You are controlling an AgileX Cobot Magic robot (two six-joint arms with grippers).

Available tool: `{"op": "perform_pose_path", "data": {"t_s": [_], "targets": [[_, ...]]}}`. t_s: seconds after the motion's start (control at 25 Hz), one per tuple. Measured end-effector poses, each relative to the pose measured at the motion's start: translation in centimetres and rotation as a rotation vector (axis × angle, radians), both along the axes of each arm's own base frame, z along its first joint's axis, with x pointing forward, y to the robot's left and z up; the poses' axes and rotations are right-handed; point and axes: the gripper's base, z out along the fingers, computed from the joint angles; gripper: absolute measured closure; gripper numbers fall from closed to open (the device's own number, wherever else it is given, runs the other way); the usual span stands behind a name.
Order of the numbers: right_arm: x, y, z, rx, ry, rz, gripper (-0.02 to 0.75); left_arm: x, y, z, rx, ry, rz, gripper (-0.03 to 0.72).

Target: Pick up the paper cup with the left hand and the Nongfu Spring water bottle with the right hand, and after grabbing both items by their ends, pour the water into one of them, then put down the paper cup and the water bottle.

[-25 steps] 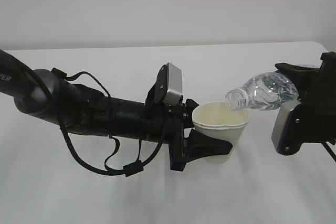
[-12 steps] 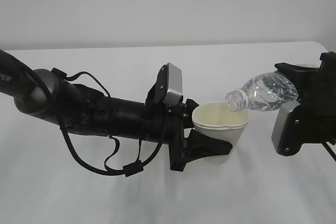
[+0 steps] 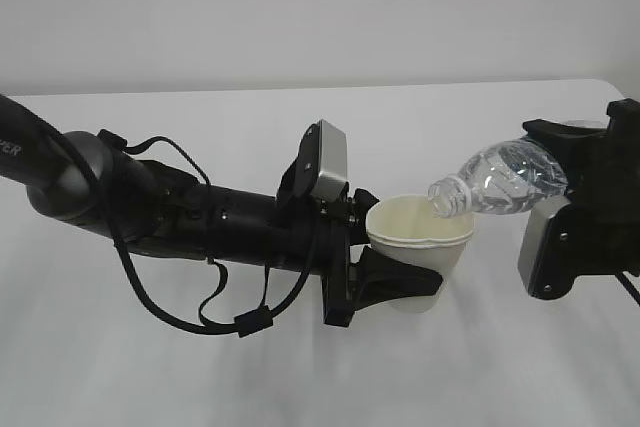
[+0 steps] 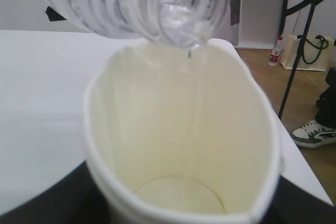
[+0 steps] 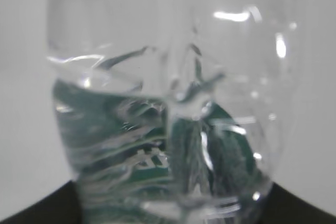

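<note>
Pouring is where we judge things stand: our left end effector (image 3: 395, 282) is clamped around the lower body of the paper cup (image 3: 420, 247), held upright above the middle of the white surface (image 3: 300, 117), while our right end effector (image 3: 575, 202) grips the Nongfu Spring water bottle (image 3: 500, 179) by its base end, tipped almost level with its uncapped mouth just over the cup's far rim. We see two risks: the mouth sits near the rim edge, so any drift would send water onto the surface, and the squeezed, oval cup (image 4: 181, 145) could buckle. Its cream inside looks nearly dry, with only a thin trickle of water (image 4: 199, 85) showing; the bottle (image 5: 168, 114) is clear, ribbed and green-labelled
</note>
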Motion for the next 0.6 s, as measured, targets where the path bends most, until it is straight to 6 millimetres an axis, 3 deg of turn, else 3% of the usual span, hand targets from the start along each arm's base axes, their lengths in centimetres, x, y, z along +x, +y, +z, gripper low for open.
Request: {"op": "perform_pose_path", "data": {"t_s": [0.6], "targets": [[0.11,0.01,0.09,0.002,-0.004,0.0,0.382,0.02,0.01,-0.06,0.007,-0.001,0.002,0.258]]}}
